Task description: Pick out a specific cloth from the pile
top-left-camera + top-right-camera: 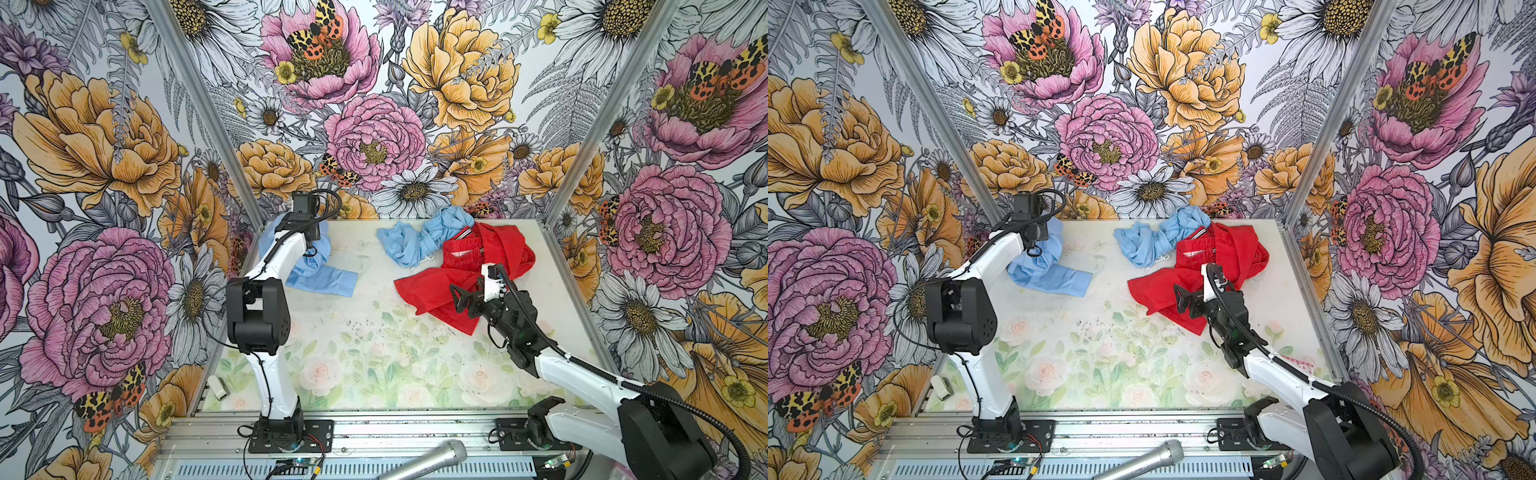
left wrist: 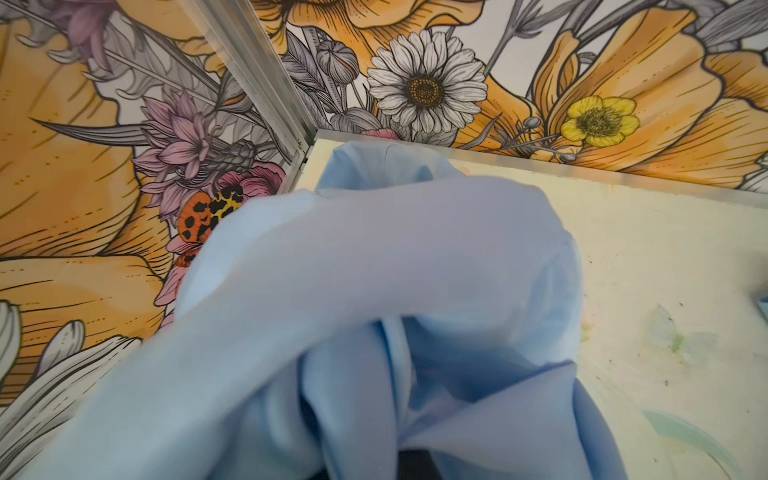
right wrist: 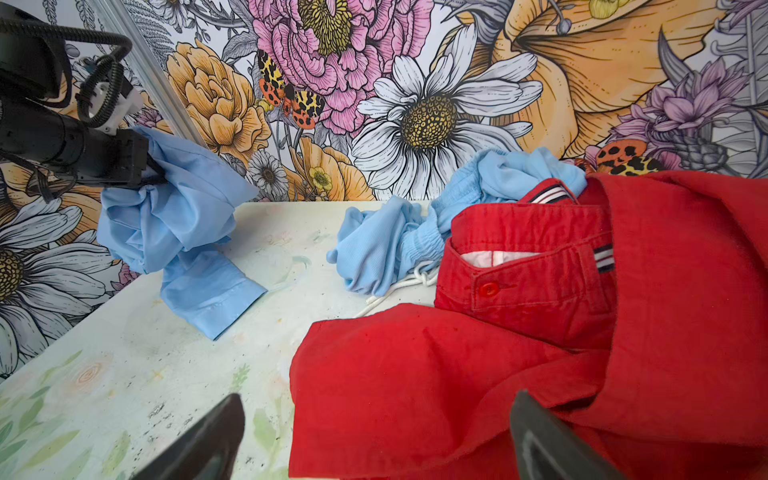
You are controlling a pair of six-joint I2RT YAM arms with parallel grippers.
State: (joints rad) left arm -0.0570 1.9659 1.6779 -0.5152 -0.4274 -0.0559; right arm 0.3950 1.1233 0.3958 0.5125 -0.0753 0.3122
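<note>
Tabletop: shirt in left end effector

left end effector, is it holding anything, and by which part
The left end effector is shut on the light-blue shirt, pinching a bunched fold at its top; the cuffed sleeve lies on the table.

lt-blue cloth smooth woven, red garment matt & coarse

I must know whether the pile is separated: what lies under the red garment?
The crinkled light-blue cloth and its white strings slip under the edge of the red garment. How far they reach is covered, as is anything else.
</note>
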